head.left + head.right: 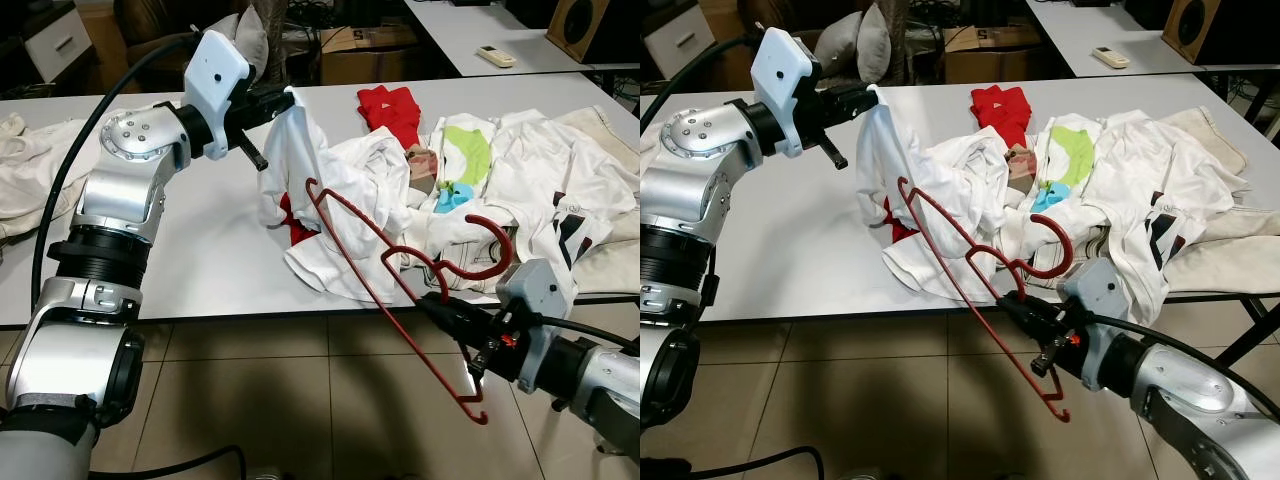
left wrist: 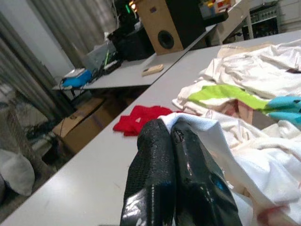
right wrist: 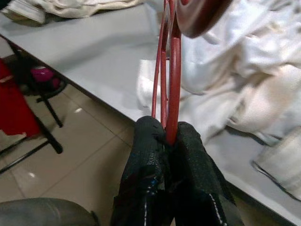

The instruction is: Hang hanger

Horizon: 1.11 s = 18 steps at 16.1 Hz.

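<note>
Red hanger over tiled floor, cluttered grey table

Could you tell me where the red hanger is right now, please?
The red hanger is clamped in the right gripper at the table's near edge, one end reaching over the white shirt that the left gripper lifts.

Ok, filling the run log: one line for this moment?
left end effector: shut on shirt | right end effector: shut on hanger | hanger not yet in shirt
</note>
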Available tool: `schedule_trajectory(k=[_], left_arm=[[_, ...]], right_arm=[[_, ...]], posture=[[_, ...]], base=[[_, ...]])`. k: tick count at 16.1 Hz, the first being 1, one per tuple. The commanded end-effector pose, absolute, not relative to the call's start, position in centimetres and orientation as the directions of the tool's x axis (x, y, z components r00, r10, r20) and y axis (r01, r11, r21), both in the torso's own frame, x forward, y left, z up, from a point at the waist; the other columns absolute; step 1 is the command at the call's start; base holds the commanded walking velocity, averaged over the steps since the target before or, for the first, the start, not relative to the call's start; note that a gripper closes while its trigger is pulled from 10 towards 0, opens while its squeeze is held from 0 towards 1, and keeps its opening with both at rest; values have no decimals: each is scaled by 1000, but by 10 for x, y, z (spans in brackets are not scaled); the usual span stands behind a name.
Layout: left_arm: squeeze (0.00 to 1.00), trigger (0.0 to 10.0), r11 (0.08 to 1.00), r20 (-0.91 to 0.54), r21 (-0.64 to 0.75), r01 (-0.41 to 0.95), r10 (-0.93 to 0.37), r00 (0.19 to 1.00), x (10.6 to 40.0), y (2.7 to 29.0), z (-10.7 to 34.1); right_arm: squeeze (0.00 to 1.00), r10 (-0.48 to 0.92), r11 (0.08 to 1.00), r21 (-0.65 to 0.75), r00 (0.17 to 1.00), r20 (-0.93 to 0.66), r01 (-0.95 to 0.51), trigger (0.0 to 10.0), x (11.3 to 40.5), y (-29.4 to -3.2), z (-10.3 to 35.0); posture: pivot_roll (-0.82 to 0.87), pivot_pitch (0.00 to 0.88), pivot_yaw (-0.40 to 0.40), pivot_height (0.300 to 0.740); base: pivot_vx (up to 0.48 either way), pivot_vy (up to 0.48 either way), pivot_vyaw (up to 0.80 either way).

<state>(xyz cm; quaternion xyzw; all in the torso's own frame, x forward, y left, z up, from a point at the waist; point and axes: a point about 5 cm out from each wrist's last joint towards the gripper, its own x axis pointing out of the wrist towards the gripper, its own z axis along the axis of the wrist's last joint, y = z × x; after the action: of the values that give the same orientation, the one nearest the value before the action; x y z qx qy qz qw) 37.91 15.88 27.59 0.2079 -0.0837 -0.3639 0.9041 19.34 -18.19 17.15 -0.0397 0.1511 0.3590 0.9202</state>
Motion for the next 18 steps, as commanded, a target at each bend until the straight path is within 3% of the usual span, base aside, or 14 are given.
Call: schedule_trajectory(k=[1, 10, 14, 18], left_arm=[[0, 0, 655, 12, 459, 601, -681, 732, 380, 162, 284], [0, 0, 634, 1, 461, 620, -700, 715, 378, 162, 282], [0, 0, 535, -46, 467, 704, -781, 623, 366, 153, 279], [0, 0, 488, -83, 466, 738, -806, 585, 357, 154, 277]], right_arm=[[0, 625, 756, 13, 715, -315, -655, 10000, 194, -187, 175], [0, 576, 792, 0, 747, -332, -610, 10000, 204, -193, 172], [0, 576, 792, 12, 740, -347, -610, 10000, 212, -184, 166], [0, 542, 821, 26, 764, -349, -570, 10000, 224, -177, 163]], posture=[[-50, 0, 64, 740], [-44, 0, 53, 740], [-43, 0, 49, 740], [-37, 0, 41, 740]], base=[[0, 0, 0], [0, 0, 0], [0, 0, 0], [0, 0, 0]])
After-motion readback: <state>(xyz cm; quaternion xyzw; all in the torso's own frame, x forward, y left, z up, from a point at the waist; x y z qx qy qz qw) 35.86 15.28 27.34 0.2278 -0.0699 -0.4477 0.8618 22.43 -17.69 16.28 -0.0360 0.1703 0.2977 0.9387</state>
